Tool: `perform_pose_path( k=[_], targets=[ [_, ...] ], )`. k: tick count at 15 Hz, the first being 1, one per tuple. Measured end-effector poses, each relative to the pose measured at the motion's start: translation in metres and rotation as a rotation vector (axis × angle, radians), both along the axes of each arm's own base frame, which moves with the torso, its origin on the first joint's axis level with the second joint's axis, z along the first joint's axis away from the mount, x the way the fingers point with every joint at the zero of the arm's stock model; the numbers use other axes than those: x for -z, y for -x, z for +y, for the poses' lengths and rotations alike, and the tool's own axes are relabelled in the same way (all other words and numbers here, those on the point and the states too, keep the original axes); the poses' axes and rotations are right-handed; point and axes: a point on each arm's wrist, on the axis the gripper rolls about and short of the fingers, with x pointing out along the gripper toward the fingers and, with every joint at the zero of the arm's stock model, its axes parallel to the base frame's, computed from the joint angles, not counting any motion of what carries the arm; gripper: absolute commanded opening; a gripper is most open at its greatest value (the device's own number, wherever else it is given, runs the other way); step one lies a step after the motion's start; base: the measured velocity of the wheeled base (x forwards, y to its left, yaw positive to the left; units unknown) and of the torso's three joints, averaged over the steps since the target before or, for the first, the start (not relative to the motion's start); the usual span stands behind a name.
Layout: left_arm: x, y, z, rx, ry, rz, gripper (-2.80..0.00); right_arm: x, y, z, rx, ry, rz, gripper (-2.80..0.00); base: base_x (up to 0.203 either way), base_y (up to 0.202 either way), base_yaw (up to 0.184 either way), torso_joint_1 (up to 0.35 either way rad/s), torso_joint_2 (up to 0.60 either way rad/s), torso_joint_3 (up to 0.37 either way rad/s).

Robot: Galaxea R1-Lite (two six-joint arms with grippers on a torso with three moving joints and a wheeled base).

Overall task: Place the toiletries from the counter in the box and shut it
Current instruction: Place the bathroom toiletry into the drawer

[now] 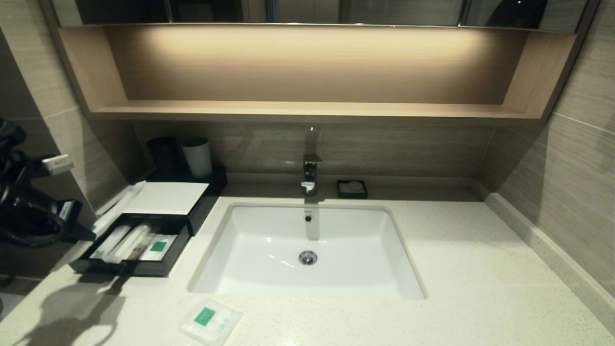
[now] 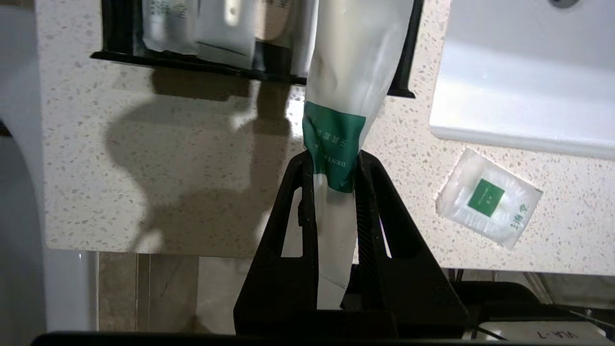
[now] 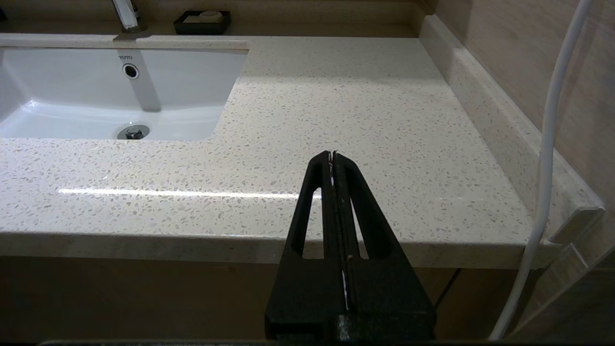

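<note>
The long packet [image 2: 353, 72] is a thin, crinkled sleeve of clear plastic over white, banded by a green label with pale lettering. The left gripper [image 2: 335, 166] is clamped on it at that label, holding it in the air over the counter [image 2: 192, 182] just in front of the box [image 1: 132, 266], its far end reaching over the open drawer. The flat packet [image 1: 210, 320], squarish with a small green square at its centre, lies on the counter near the front edge, in front of the box and apart from it. The drawer already holds several wrapped white items, too small to tell apart. The long packet's far end is cut off by the frame. The right gripper [image 3: 332, 154], fingers pressed together and empty, hangs before the counter edge, well right of the box
</note>
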Motion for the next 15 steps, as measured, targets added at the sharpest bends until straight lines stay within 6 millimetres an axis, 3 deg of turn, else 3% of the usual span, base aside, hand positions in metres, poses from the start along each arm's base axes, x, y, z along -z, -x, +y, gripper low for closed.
perform_pose_path(
  k=[9,15],
  targets=[
    [0.012,-0.017,0.021,-0.129,-0.072,0.074,-2.8,0.0,0.0,0.0,0.0,0.0,0.0,-2.8,0.0,0.0,0.0,0.0,0.0,0.0],
    [0.01,-0.002,0.027,-0.16,-0.063,0.127,-2.8,0.0,0.0,0.0,0.0,0.0,0.0,-2.8,0.0,0.0,0.0,0.0,0.0,0.0]
  ],
)
